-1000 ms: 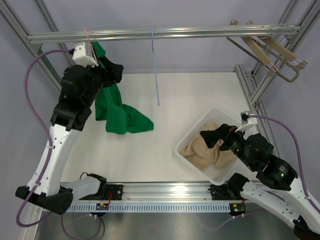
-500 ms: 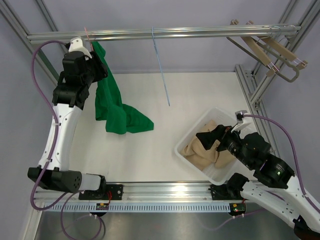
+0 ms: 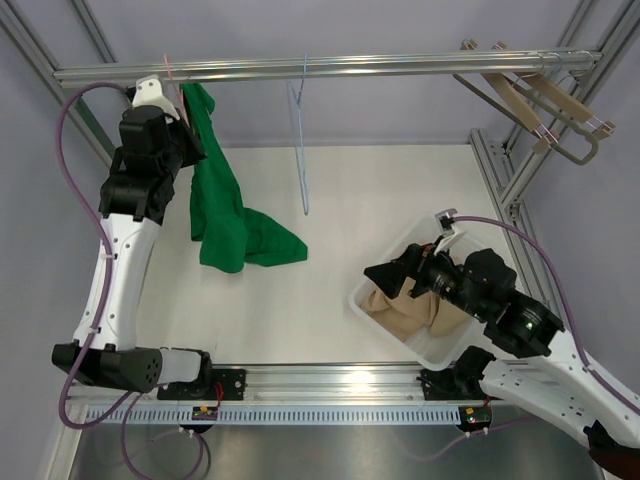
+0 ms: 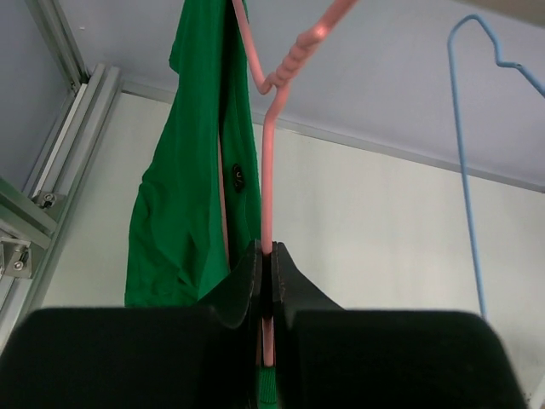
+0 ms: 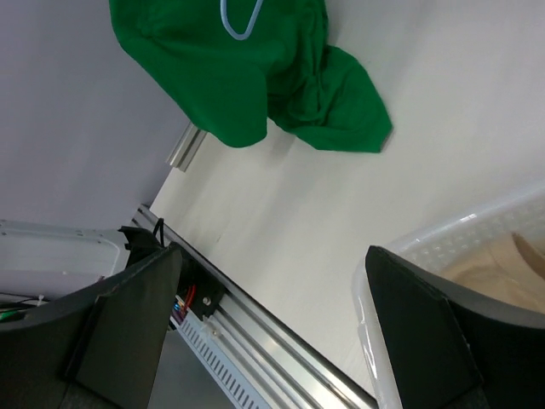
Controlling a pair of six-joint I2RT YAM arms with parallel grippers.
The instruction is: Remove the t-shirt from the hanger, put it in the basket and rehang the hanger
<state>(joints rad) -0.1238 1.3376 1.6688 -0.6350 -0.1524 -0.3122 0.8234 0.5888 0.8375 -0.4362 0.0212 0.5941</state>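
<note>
Your left gripper [image 4: 266, 264] is pinched shut on the wire of the pink hanger [image 4: 266, 170], just below the hook. The green t-shirt [image 3: 222, 200] hangs from it at the rail's left end, its hem pooled on the table [image 3: 380, 190] — not off yet. Your right gripper [image 5: 272, 315] is spread and holds nothing, by the bin [image 5: 464, 223]. Early stage, by my reading — the whole pull-off remains.

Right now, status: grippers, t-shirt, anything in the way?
Left gripper shut on pink hanger. Right gripper open. Green t-shirt on it, bottom on table. Blue hanger beside, apart.

T-shirt [image 3: 215, 200] hangs at left; bin [image 3: 388, 332] at right.
</note>
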